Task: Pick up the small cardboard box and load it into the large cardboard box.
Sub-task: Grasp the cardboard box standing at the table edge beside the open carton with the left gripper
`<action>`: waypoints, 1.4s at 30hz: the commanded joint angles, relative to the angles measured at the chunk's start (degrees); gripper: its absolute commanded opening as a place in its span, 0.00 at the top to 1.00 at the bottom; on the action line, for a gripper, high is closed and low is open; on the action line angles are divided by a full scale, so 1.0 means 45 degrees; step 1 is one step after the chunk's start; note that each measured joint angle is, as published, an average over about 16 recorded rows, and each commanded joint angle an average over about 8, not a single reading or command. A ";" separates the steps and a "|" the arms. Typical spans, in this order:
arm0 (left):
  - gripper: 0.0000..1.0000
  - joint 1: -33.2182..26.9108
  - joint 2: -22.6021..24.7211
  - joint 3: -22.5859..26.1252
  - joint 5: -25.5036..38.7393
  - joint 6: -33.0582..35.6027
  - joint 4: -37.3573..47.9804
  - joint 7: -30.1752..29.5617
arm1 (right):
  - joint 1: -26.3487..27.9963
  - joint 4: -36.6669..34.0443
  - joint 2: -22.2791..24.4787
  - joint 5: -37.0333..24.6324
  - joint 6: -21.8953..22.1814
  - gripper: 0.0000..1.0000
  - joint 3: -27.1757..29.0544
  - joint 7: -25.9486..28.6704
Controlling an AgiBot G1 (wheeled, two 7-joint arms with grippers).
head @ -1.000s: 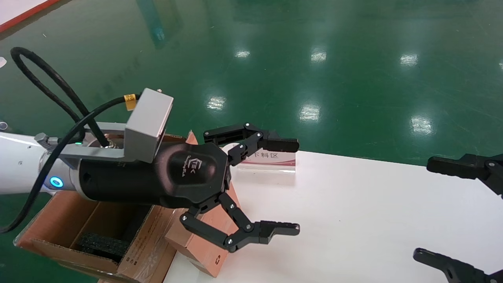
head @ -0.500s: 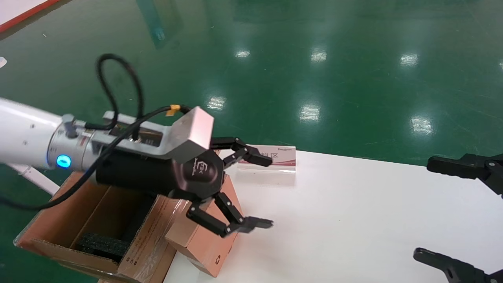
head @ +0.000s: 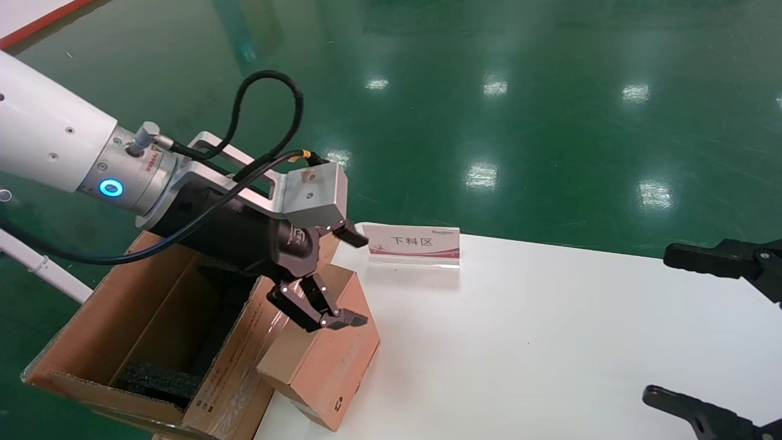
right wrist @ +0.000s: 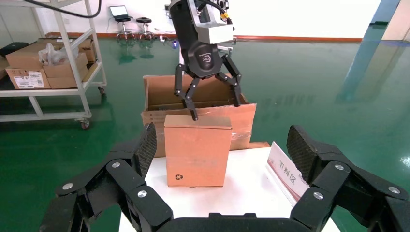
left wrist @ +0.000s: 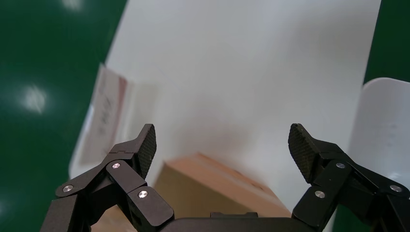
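Left gripper (head: pixel 348 275) spread wide above the upright reddish-brown small cardboard box (head: pixel 324 360), recycling mark seen low on it, long flapped large cardboard box (head: pixel 128 342) just beside it, sign (head: pixel 415 244) apparently reading 下料区, right gripper (head: pixel 702 330) parked open.

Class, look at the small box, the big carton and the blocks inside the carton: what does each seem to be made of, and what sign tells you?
Small cardboard box: matte reddish-brown cardboard, probably; folded edges and a printed recycling mark.
Large cardboard box: brown cardboard, likely corrugated; bent flaps, black print, glossy clear tape.
Black blocks: apparently foam, with a rough, porous, dull surface.
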 commanded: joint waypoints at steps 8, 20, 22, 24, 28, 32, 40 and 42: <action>0.00 -0.2625 0.0461 0.3850 0.0049 -0.0065 -0.0008 -0.2612 | 0.0002 0.0000 0.0003 0.0006 0.0004 0.00 -0.0008 -0.0004; 0.00 -0.4277 0.1089 0.6938 0.0054 -0.0352 -0.0061 -0.4387 | 0.0004 0.0000 0.0008 0.0013 0.0009 0.00 -0.0019 -0.0010; 0.00 -0.4419 0.1170 0.7265 0.0146 -0.0410 -0.0067 -0.4615 | 0.0005 0.0000 0.0009 0.0015 0.0009 0.00 -0.0021 -0.0011; 0.00 -0.4537 0.1250 0.7553 0.0242 -0.0469 -0.0074 -0.4825 | 0.0005 0.0000 0.0010 0.0016 0.0010 0.00 -0.0023 -0.0012; 0.00 -0.4664 0.1416 0.8036 0.0369 -0.0578 -0.0086 -0.5176 | 0.0006 0.0000 0.0011 0.0018 0.0012 0.00 -0.0027 -0.0013; 0.00 -0.4650 0.1578 0.8426 0.0440 -0.0706 -0.0091 -0.5452 | 0.0006 0.0000 0.0013 0.0021 0.0013 0.00 -0.0030 -0.0015; 0.00 -0.4432 0.1784 0.8993 0.0777 -0.1038 -0.0094 -0.5912 | 0.0008 0.0000 0.0015 0.0026 0.0016 0.00 -0.0037 -0.0019; 0.00 -0.4362 0.1812 0.9088 0.0853 -0.1122 -0.0094 -0.5979 | 0.0008 0.0000 0.0016 0.0027 0.0017 0.00 -0.0039 -0.0020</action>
